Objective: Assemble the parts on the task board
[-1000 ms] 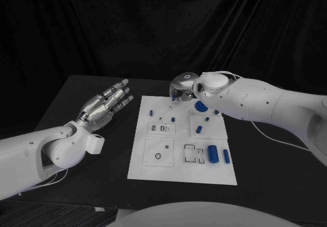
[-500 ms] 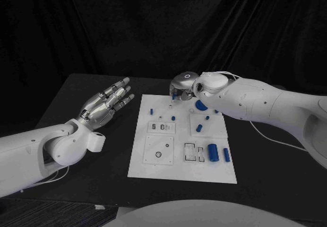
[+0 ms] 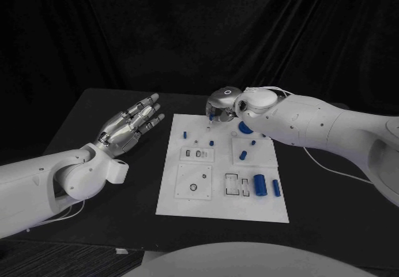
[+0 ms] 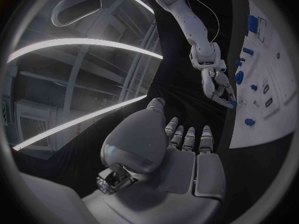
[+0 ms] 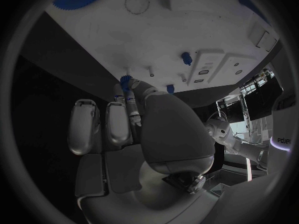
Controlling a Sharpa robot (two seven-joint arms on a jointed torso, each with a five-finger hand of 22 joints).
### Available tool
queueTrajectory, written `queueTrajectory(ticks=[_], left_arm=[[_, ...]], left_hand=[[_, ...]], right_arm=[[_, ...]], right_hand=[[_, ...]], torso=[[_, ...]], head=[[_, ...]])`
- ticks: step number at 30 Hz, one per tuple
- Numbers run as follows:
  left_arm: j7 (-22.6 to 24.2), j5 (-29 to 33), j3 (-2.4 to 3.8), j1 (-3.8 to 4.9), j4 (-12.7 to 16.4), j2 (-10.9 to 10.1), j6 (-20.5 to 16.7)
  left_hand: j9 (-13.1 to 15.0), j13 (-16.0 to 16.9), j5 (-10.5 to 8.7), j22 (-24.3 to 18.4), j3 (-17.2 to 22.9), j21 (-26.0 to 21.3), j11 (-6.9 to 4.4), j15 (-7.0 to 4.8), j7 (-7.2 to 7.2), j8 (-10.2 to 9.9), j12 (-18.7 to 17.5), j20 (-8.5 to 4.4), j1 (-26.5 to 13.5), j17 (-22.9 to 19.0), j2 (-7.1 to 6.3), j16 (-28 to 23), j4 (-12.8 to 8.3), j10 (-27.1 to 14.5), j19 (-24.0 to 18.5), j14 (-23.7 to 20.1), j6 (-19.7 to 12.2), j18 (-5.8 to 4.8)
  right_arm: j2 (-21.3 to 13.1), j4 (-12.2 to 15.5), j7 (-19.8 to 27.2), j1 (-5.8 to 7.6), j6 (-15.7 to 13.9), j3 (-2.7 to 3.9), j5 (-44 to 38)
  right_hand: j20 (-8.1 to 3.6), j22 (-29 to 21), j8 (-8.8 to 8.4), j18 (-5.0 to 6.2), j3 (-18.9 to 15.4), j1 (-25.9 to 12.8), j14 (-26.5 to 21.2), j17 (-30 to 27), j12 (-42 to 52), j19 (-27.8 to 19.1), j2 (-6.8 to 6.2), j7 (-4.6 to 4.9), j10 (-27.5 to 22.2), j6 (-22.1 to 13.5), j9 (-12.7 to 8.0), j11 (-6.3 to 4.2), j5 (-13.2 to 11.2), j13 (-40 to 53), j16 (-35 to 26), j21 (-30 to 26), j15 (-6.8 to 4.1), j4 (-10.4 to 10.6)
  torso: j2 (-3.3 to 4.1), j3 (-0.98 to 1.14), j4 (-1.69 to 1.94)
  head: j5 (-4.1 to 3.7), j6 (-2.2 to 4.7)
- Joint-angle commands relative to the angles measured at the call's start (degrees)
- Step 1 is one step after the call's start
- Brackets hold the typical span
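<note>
The white task board lies in the middle of the black table. My right hand hovers over the board's far edge with its fingers pointing down, pinching a small blue part at its fingertips. The left wrist view shows that hand with the blue part at its tip. A blue gear lies just beside it, partly under my right arm. Two blue cylinders lie near the board's right edge, and a shorter one sits mid-board. My left hand floats to the left of the board, flat, fingers spread, holding nothing.
Small blue pegs stand in the board's far half, near raised white blocks with slots and a ring hole. Black table surface surrounds the board on every side, under a dark curtain backdrop.
My left forearm has stayed still. My right hand stays at the board's far edge with the small blue part still pinched.
</note>
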Motion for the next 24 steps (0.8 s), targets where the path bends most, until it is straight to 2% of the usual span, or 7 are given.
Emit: queueTrajectory(ticks=[1,10,24], left_arm=[[0.1,0.0,0.05,0.18,0.0,0.2,1.3],[-0.2,0.0,0.05,0.18,-0.3,0.5,1.8],[-0.8,0.0,0.05,0.18,-0.5,0.7,2.5]], left_hand=[[0.1,0.1,0.26,-0.1,0.3,-0.2,0.37,0.54,0.32,0.3,0.3,0.45,0.6,-0.1,0.18,-0.2,0.1,-0.1,0.1,0.0,0.2,0.08],[0.1,0.1,0.26,-0.1,0.3,-0.2,0.49,0.57,0.45,0.3,0.3,0.49,0.6,-0.1,0.21,-0.2,0.1,-0.1,0.1,0.0,0.3,0.07],[0.1,0.1,0.29,-0.1,0.4,-0.2,0.61,0.72,0.55,0.3,0.3,0.63,0.6,-0.1,0.29,-0.2,0.1,-0.1,0.1,0.0,0.4,0.07]], right_arm=[[0.1,0.0,-0.4,-0.17,-0.2,0.03,-0.1],[0.2,-0.2,-1.2,-0.30,1.3,0.03,-0.1],[0.5,-0.4,-1.7,-0.68,1.8,0.03,-0.1]], right_hand=[[0.38,0.0,-0.30,-0.88,0.4,-0.1,1.0,-0.1,-0.3,-0.1,-0.35,0.05,0.0,-0.3,0.0,0.06,-0.2,0.0,-0.1,0.3,0.36,0.0],[0.39,-0.1,-0.51,-0.84,0.7,0.1,0.8,-0.4,-0.4,-0.3,-0.37,0.01,-0.1,-0.6,0.0,0.06,0.0,0.0,-0.2,0.2,0.37,-0.1],[0.48,-0.4,-0.66,-0.78,1.1,0.1,0.5,-0.8,-0.7,-0.6,-0.52,0.11,-0.9,-0.7,0.1,0.22,0.2,0.0,-0.5,-0.1,0.51,-0.2]], torso=[[-0.11,-0.02,-0.07],[-0.19,-0.04,-0.11],[-0.24,-0.07,-0.12]], head=[[0.15,-0.14],[0.22,-0.42],[0.25,-0.67]])
